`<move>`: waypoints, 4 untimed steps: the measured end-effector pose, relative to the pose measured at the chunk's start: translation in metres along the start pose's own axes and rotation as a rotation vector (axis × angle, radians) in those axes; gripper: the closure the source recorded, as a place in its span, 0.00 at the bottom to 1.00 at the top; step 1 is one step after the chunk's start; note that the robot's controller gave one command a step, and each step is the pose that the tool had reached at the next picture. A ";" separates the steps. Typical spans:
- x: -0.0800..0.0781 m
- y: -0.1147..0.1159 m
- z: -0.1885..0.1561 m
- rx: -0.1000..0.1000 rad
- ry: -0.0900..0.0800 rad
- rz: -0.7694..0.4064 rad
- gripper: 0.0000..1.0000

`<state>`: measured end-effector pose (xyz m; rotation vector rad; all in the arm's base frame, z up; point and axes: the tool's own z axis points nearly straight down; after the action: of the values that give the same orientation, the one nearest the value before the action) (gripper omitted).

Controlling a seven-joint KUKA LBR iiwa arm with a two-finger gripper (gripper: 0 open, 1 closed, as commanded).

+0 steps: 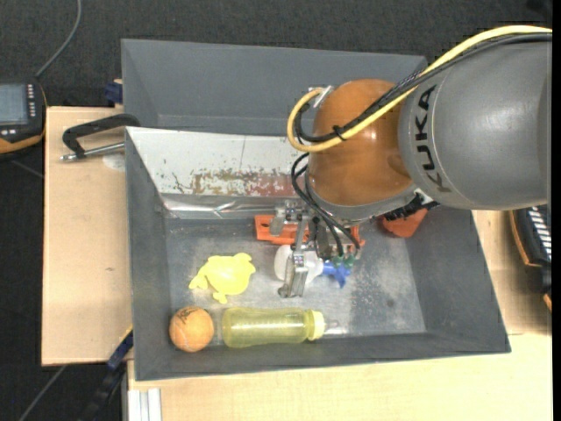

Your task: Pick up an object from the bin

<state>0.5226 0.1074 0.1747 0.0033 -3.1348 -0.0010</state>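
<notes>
Our gripper (298, 277) hangs low over the middle of the bin (263, 86), with a small white piece (284, 261) just beside it. We cannot tell its opening. Just beyond its tip, towards the near wall, a yellowish bottle (272, 327) lies on its side, long axis crosswise.
</notes>
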 end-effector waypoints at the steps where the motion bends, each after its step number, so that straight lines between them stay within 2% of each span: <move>1: -0.002 0.000 -0.004 -0.001 -0.008 0.001 0.00; 2: -0.012 -0.015 0.023 -0.002 -0.007 -0.017 0.00; 3: -0.029 -0.037 0.059 -0.002 -0.008 0.028 0.00; 4: -0.060 -0.036 0.072 -0.004 -0.011 0.039 1.00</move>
<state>0.5822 0.0715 0.1019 -0.0573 -3.1451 -0.0078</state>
